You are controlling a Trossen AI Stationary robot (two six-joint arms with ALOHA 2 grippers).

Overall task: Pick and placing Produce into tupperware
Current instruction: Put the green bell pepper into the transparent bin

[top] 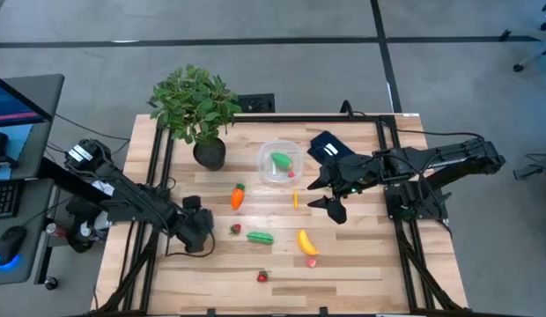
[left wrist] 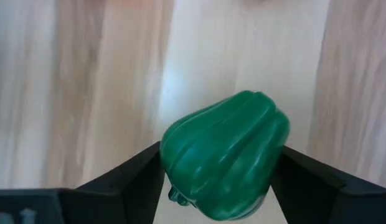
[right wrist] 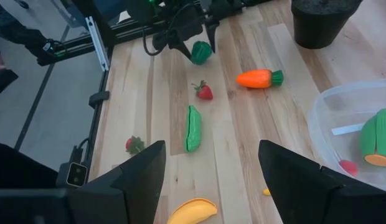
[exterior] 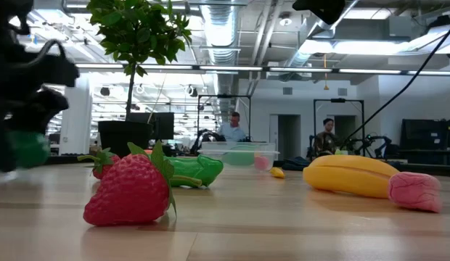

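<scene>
Two arms in frame. Left gripper (top: 201,231) sits lower left of the high view, just off the counter (top: 361,264) surface, clenched on a green pepper (left wrist: 225,155) (wrist view shows the pepper wedged between both fingers (left wrist: 127,180), wood grain behind it). The right wrist view confirms it from across the counter: pepper (right wrist: 201,52) hanging at the far arm's tip.

Right gripper (top: 330,194) hovers right of centre in the high view, fingers spread wide, nothing between them. It is just right of the tupperware (top: 281,162).

Tupperware is at upper centre of the high view, beside the plant pot (top: 210,155). Inside: a cut green piece (top: 280,160) and a small red bit (right wrist: 348,167) near its rim.

Loose produce on the counter:
- carrot (top: 238,195), left of centre, below the pot
- green pea pod (top: 260,236), centre, with a strawberry (top: 235,229) just to its left
- banana (top: 306,241), right of the pod, a pink piece (top: 312,261) touching its lower end
- second strawberry (top: 262,276) near the bottom edge
- small yellow piece (top: 296,200) between tupperware and banana

Low view: strawberry (exterior: 131,190) closest in the foreground, banana (exterior: 352,175) and pink piece (exterior: 414,191) at right, tupperware (exterior: 236,154) far back.

A flat dark rectangle (top: 324,146) lies right of the tupperware, partly under the right arm.
</scene>
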